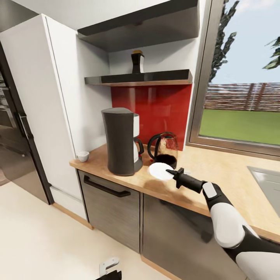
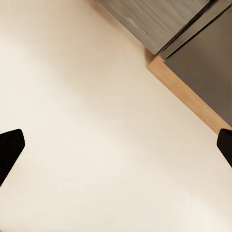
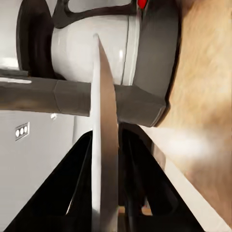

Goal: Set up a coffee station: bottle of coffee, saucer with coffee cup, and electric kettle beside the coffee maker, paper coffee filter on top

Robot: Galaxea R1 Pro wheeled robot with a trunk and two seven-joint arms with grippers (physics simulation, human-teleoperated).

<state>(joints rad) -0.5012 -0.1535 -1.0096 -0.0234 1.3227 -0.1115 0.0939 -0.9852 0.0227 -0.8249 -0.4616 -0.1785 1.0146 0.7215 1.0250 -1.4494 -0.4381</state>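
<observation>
Right end effector (image 1: 173, 172) | clamps saucer (image 1: 160, 171) edge | beside coffee maker (image 1: 120, 140)

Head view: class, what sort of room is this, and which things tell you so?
Most likely a home kitchen: a wood-grain countertop over dark cabinets, a coffee maker beside a glass kettle, and a sink under the window.

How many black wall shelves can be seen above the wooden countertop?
2: the lower glossy black shelf carrying the dark bottle with gold cap, and the upper black shelf directly above it.
</observation>
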